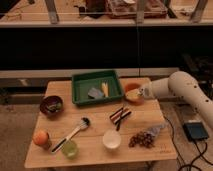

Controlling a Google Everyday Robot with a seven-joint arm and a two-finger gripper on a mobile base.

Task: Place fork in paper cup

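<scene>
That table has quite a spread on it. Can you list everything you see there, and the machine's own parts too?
Table: one, light wood, centre.
Tray: one, green, back centre; holds a grey piece and a yellow piece.
Orange bowl: one, back right, at the end effector.
Dark bowl: one, left edge.
Brush: one, white handle, dark head, front left.
Green cup: one, translucent, front left.
Orange fruit: one, front left corner.
Paper cup: one, white, front centre.
Dark striped packet: one, centre right.
Bag of brown bits: one, front right.
Fork: none I can pick out.
Arm: one, white, right.
End effector: one, over the orange bowl.
</scene>
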